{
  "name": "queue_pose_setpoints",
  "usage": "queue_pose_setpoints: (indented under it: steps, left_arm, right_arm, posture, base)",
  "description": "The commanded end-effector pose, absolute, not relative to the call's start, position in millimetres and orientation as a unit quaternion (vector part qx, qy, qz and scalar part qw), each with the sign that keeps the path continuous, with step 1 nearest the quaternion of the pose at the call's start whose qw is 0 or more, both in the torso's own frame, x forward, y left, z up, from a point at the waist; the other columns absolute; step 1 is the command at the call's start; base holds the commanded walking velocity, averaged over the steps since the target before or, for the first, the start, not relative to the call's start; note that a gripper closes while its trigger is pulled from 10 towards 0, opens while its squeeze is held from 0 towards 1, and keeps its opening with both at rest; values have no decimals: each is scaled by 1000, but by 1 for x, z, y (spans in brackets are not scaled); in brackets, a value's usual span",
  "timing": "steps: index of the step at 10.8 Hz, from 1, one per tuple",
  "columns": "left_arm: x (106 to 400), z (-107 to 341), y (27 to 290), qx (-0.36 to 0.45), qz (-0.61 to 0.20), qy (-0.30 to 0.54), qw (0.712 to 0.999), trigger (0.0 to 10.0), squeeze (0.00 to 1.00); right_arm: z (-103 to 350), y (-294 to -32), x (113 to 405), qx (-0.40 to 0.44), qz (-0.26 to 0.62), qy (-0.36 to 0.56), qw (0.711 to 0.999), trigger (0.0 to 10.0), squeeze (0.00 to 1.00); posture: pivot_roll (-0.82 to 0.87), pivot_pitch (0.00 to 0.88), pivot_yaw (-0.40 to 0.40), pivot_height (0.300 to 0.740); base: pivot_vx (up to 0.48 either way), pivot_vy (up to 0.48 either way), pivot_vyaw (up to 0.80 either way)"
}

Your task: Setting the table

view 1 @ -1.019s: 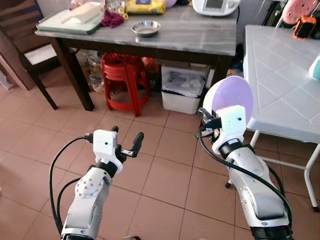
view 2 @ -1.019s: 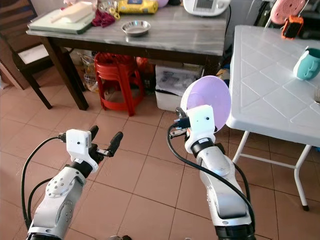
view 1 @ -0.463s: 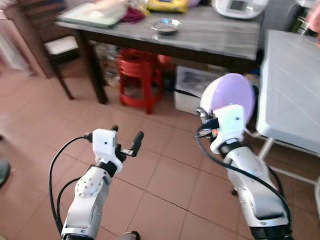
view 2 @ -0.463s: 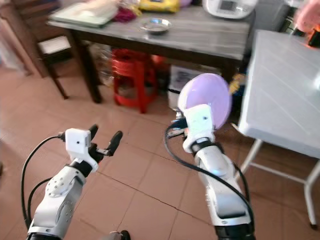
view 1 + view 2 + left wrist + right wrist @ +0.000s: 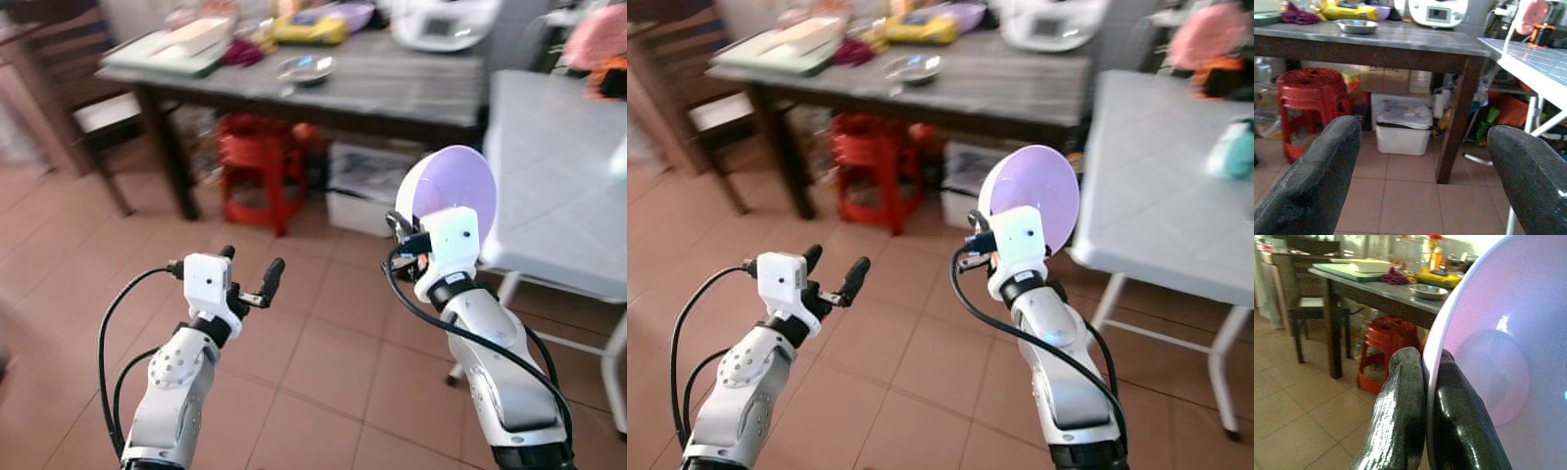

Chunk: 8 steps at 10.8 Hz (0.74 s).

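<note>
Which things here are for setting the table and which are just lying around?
For the job: lilac bowl pinched in the right gripper; white table.
Lying about: red stools, steel dish, bin, teal mug.

- Both arms are silver metal with rounded joints, small screws ringing the elbow discs.
- White boxy camera housing sits on each wrist.
- Black cables loop along both forearms.
- Each end effector has two long black textured fingers.
</note>
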<state>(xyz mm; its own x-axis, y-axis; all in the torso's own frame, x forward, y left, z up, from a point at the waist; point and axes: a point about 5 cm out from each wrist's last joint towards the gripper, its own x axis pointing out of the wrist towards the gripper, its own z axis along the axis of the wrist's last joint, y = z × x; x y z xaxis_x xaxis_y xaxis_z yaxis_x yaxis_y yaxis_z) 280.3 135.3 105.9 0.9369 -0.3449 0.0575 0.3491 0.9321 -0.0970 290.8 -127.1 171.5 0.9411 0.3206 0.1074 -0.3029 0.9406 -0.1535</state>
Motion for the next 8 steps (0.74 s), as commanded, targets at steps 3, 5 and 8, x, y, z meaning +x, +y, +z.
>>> queue_pose_setpoints:
  steps: [3,5,8]
  left_arm:
    - [281,106,137,-47,-179,-19,982,10000,0]
    - [281,106,138,-45,-179,-20,983,10000,0]
    - [280,106,137,-43,-182,-18,982,10000,0]
  right_arm:
    - [175,-125,290,-67,162,-75,982,10000,0]
    - [174,-124,290,-67,163,-76,981,10000,0]
    - [175,-124,290,-64,161,-77,982,10000,0]
  posture:
    - [-34,82,50,740]
    - [-30,81,53,740]
    - [-30,84,53,740]
  base:
    - [421,0,0]
    - [429,0,400]
    - [429,0,517]
